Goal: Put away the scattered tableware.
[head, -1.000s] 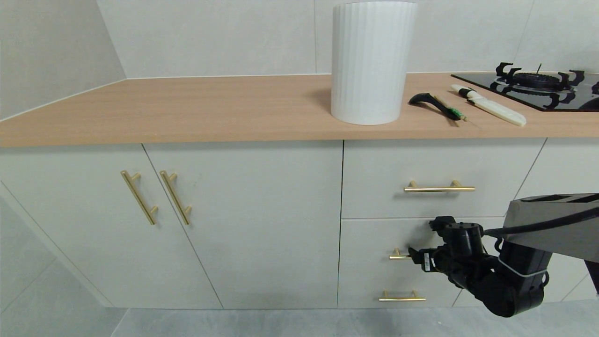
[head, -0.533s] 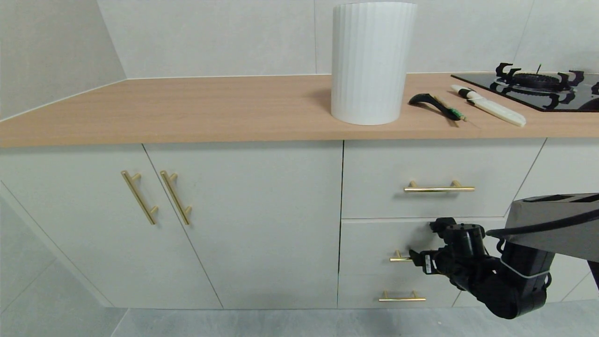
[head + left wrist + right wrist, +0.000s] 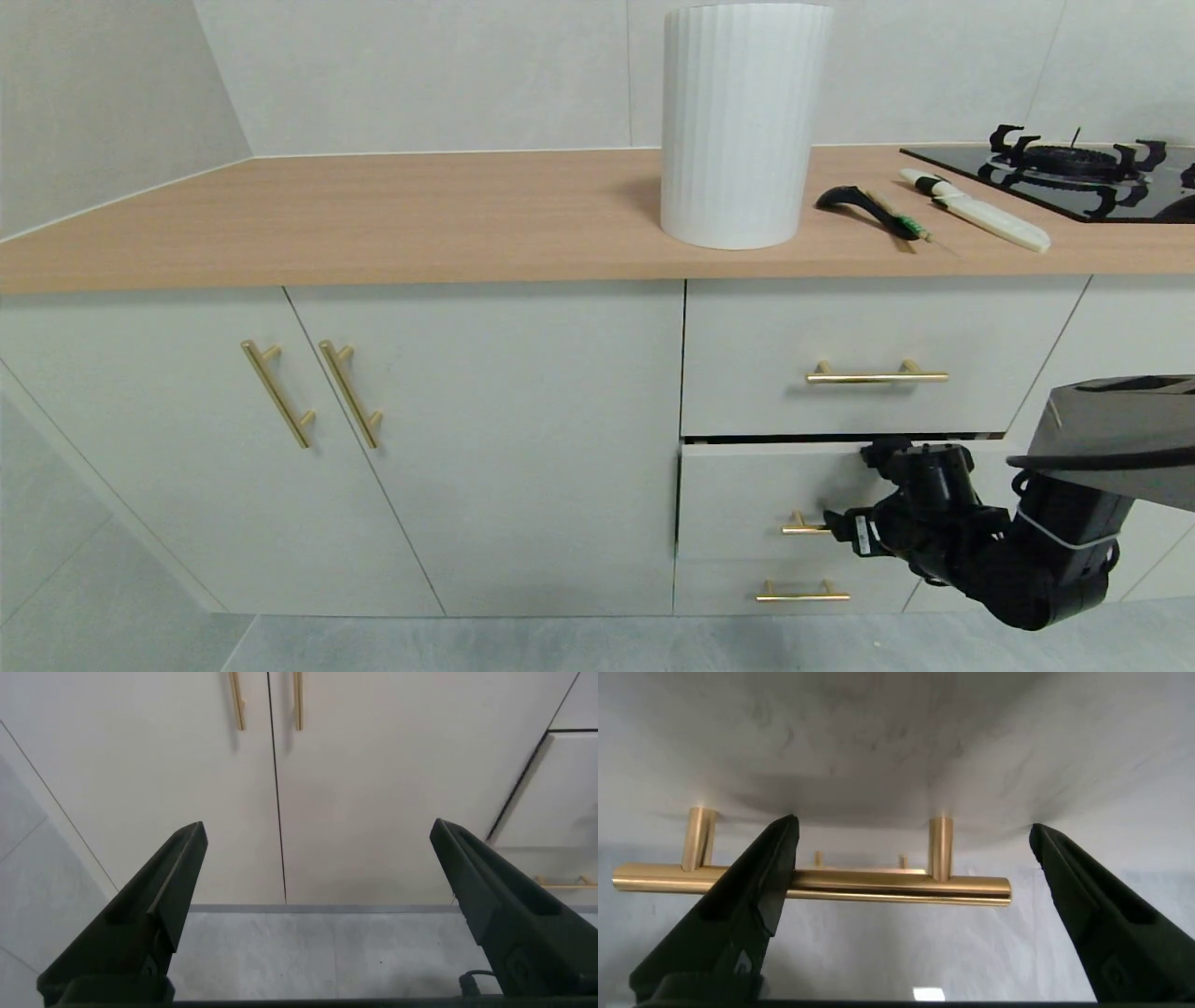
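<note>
Currently left end effector and right end effector gape open, latter at middle of three handles.

White ribbed canister, wood-grain countertop, gold drawer handle, cream knife

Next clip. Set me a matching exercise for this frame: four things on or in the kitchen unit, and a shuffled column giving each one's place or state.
Things:
1 top drawer
2 middle drawer
3 knife
4 white jar

Places or states:
A lying flat beside the hob
B pulled slightly open
C standing upright on the counter
D fully shut

Pairs: 1-D, 2-B, 3-A, 4-C
</note>
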Motion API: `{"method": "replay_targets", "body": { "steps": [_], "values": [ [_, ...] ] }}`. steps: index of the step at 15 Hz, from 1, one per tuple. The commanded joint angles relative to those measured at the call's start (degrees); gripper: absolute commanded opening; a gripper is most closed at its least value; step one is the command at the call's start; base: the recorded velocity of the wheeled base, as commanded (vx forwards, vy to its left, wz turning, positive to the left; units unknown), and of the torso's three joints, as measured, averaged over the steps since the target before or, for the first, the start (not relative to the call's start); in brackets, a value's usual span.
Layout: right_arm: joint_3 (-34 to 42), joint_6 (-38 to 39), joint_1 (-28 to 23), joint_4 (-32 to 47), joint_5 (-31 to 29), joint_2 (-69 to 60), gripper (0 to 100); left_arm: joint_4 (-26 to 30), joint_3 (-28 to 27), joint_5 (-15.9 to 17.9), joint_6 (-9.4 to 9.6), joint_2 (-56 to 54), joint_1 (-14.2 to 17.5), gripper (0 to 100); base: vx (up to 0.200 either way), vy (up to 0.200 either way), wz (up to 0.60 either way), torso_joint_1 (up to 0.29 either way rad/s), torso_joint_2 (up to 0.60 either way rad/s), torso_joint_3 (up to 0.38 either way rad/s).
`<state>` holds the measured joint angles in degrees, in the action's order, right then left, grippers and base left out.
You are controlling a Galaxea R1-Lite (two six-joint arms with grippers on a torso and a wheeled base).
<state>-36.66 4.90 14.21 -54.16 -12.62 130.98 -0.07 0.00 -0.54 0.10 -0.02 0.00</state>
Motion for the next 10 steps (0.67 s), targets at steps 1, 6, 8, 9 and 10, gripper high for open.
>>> {"method": "replay_targets", "body": {
  "steps": [1,6,8,9,10],
  "values": [
    [-0.08,0.02,0.64,10.13,0.49,-10.57,100,-0.01,0.0,0.01,-0.01,0.02,0.0,100,0.0,0.0,0.0,0.0,0.0,0.0],
    [-0.78,-0.24,5.82,32.54,1.63,-31.22,100,-0.01,0.0,0.01,-0.01,0.02,0.0,100,0.0,0.0,0.0,0.0,0.0,0.0],
    [-0.78,-0.15,7.49,33.07,1.46,-35.09,100,-0.01,0.0,-0.08,-0.01,0.02,0.0,100,0.0,0.0,0.0,0.0,0.0,0.0],
    [-0.87,-0.07,7.85,32.81,1.1,-36.41,100,-0.01,0.0,0.01,-0.01,0.02,0.0,100,0.0,0.0,0.0,0.0,0.0,0.0],
    [-1.05,0.11,8.11,32.19,1.02,-36.58,100,-0.01,0.0,0.01,-0.01,0.02,0.0,100,0.0,0.0,0.0,0.0,0.0,0.0]
  ]
}}
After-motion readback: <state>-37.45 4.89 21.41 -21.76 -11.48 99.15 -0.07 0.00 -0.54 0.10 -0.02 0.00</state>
